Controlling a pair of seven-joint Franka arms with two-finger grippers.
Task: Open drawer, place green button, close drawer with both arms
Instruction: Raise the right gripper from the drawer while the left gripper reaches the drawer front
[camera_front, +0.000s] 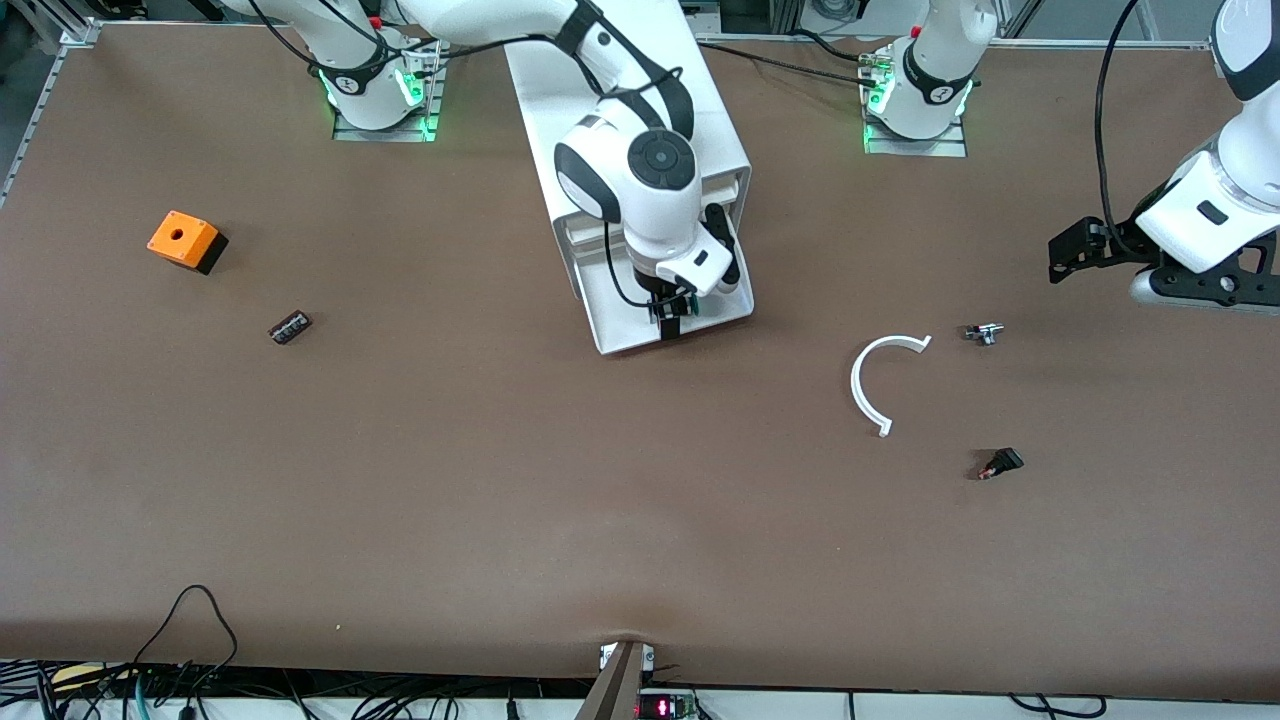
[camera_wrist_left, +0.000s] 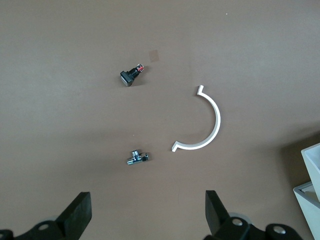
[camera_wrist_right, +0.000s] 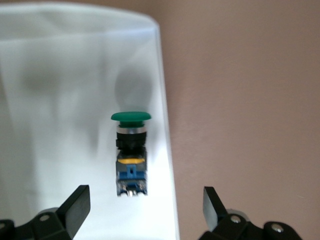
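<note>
The white cabinet (camera_front: 715, 120) stands between the arms' bases. One white drawer (camera_front: 612, 305) is pulled out toward the front camera. My right gripper (camera_front: 672, 318) hangs over the open drawer and is open and empty. In the right wrist view the green-capped button (camera_wrist_right: 131, 155) lies on its side on the drawer floor (camera_wrist_right: 60, 100), close to one side wall, apart from my open right gripper (camera_wrist_right: 145, 212). In the front view the button is mostly hidden under that gripper. My left gripper (camera_front: 1068, 250) waits open and empty over the table at the left arm's end (camera_wrist_left: 148, 215).
A white curved strip (camera_front: 872, 385) (camera_wrist_left: 207, 125), a small metal part (camera_front: 984, 333) (camera_wrist_left: 137, 158) and a black-and-red switch (camera_front: 1001, 463) (camera_wrist_left: 131, 76) lie toward the left arm's end. An orange box with a hole (camera_front: 184, 240) and a small dark block (camera_front: 290, 327) lie toward the right arm's end.
</note>
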